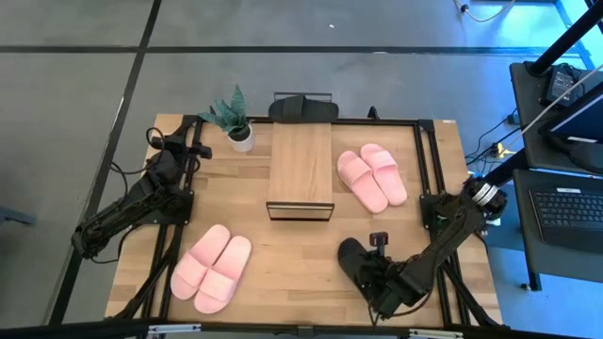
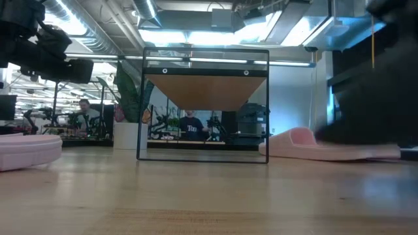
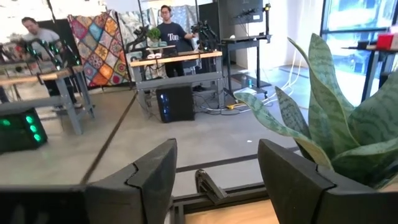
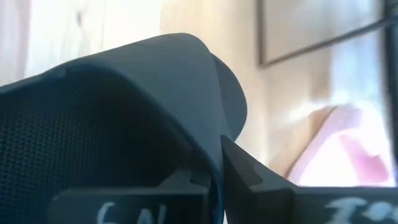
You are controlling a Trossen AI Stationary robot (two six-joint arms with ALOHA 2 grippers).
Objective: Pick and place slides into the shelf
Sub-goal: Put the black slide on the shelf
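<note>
near the desk's point(image 1: 311, 273) front right corner, right arm folded low, right end effector point(image 1: 369, 273) clamped on a black slide point(image 1: 353, 259), fingers tight on its strap. left end effector point(image 1: 193, 149) parked back left by the plant point(image 1: 231, 113), fingers spread, empty. shelf point(image 1: 300, 171) mid-desk.

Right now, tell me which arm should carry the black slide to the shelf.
Right. The right gripper is already shut on the black slide near the shelf; the left gripper is open by the plant.
</note>
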